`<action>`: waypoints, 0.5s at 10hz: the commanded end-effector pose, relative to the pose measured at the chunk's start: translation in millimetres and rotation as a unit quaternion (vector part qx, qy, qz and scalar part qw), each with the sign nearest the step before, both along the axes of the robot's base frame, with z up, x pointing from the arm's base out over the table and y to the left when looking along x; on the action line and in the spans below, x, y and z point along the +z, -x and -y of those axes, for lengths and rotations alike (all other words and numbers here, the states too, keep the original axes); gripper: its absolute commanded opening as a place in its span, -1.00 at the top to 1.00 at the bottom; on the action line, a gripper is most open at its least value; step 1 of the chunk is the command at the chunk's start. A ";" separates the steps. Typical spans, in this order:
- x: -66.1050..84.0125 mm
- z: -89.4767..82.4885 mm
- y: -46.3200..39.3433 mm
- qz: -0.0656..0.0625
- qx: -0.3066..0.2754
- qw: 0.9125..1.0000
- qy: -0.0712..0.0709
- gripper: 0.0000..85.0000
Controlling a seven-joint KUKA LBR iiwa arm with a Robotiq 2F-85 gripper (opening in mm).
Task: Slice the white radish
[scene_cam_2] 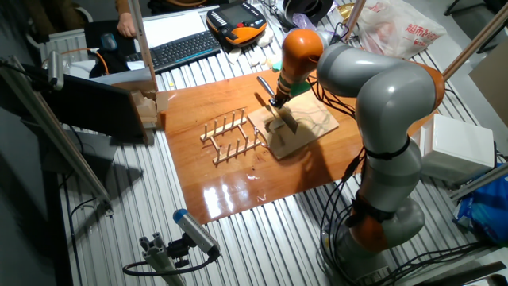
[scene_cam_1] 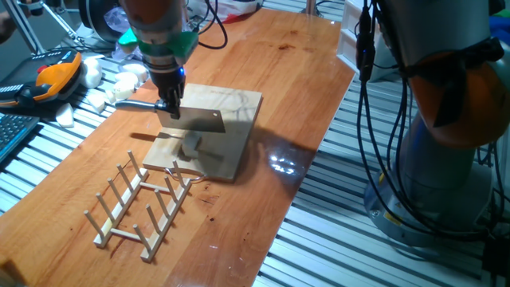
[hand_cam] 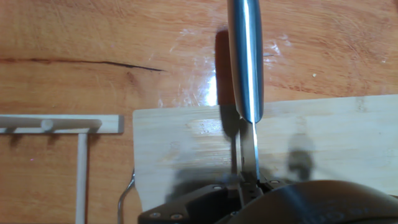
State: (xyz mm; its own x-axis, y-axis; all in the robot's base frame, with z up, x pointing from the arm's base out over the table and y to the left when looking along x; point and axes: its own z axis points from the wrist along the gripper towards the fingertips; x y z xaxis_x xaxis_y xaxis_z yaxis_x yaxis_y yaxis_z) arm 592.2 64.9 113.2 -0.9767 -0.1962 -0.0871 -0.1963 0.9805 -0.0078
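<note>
Wooden surface (scene_cam_1: 263,199) carries a cutting board (scene_cam_1: 239,131); above it the hand (scene_cam_1: 169,105) clamps a cleaver (scene_cam_1: 199,119). White radish: I cannot tell where it lies. Peg rack (scene_cam_1: 139,203) at seven o'clock.

I see a glossy wooden tabletop (scene_cam_1: 263,72) on a ribbed aluminium bench (scene_cam_2: 262,238), glare at its five o'clock edge. At eleven o'clock in the other fixed view sit a keyboard (scene_cam_2: 178,49) and an orange pendant (scene_cam_2: 236,21).
</note>
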 end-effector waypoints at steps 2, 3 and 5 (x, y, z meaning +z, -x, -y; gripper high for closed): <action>-5.3 1.5 -0.4 0.002 0.002 1.000 -0.005 1.00; -9.3 1.0 -0.2 0.005 0.002 1.000 -0.007 1.00; -19.0 2.7 -1.6 0.010 0.003 1.000 -0.013 1.00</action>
State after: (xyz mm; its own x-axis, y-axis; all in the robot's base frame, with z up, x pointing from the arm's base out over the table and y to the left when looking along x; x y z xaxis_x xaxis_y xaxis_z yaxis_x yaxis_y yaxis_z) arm 593.8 62.1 93.2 -0.9733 -0.1997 -0.1136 -0.2026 0.9791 0.0149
